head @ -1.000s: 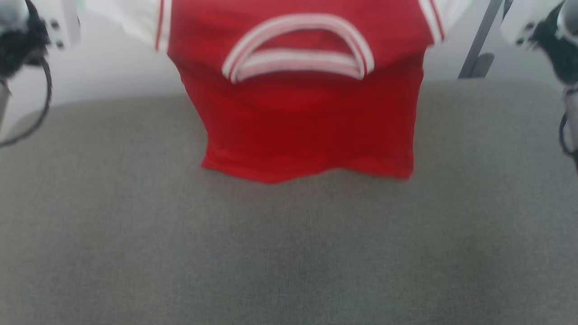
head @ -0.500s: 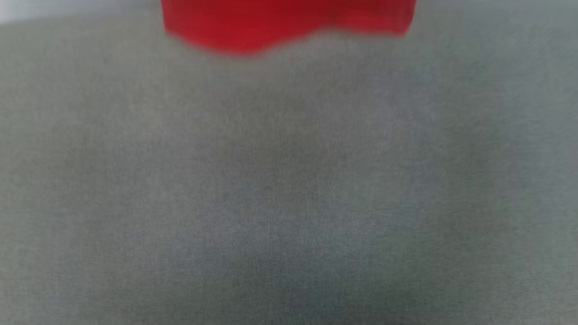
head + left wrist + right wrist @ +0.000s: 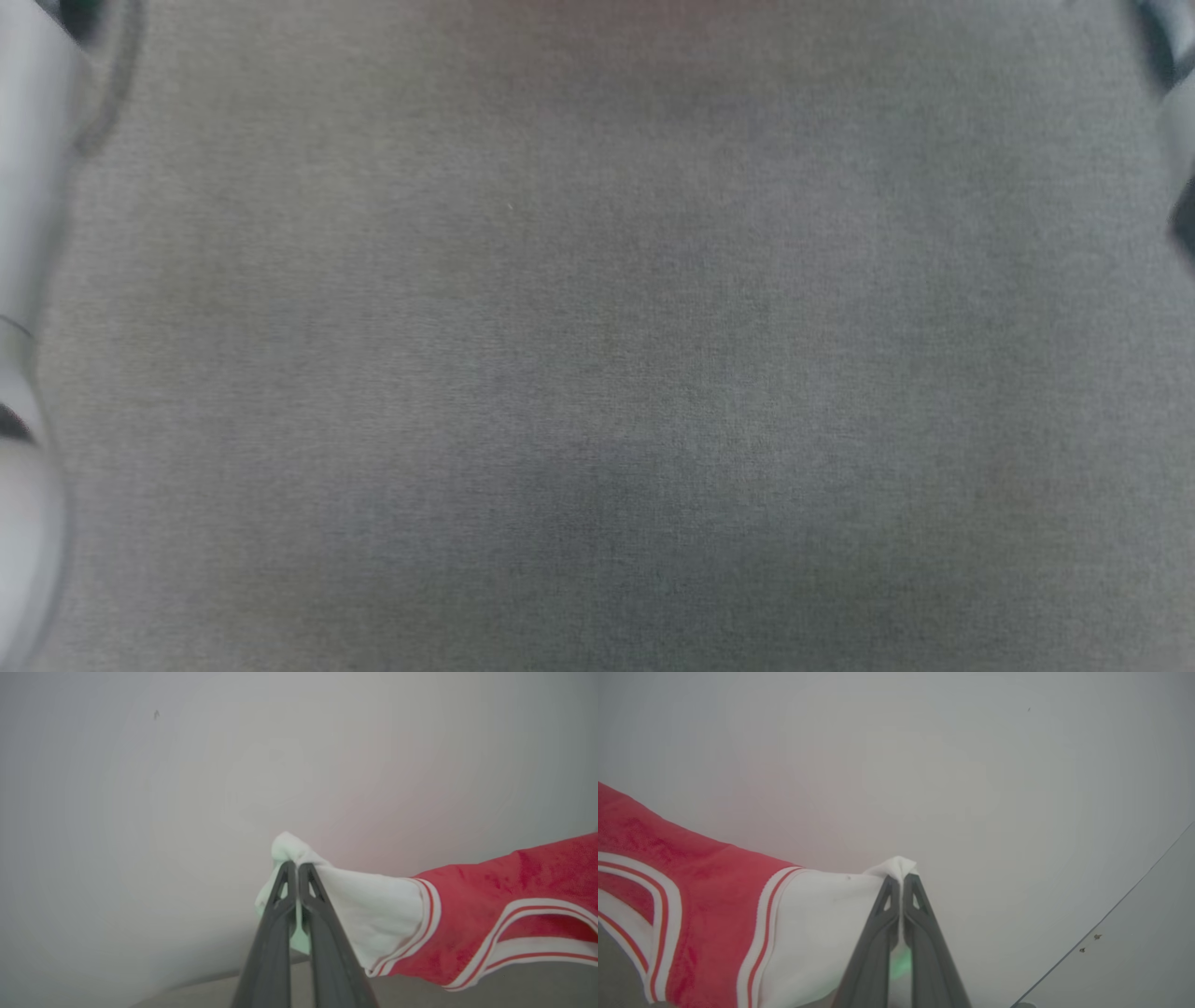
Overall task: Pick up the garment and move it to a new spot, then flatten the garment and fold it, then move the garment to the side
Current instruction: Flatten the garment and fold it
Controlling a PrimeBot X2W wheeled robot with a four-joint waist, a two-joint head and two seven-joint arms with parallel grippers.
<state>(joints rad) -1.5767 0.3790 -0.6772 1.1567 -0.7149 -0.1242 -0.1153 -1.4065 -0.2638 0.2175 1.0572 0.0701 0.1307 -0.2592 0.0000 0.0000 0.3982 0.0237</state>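
Two sleeves pinned: your left fingers [image 3: 273,933] and right fingers [image 3: 873,938] clamp the white cuffs, so the garment [image 3: 490,905] hangs stretched between them, running toward three o'clock from your left fingers, seemingly for a flat landing on the desk [image 3: 597,373].

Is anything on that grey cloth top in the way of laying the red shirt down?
Nothing visible. The left gripper and right gripper, jaws shut, hold the small red white-sleeved jersey shirt; the grey woven cloth top shows nothing on it.

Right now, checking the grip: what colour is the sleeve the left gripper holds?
White sleeve, red-striped trim at its seam; clearest in left wrist view.
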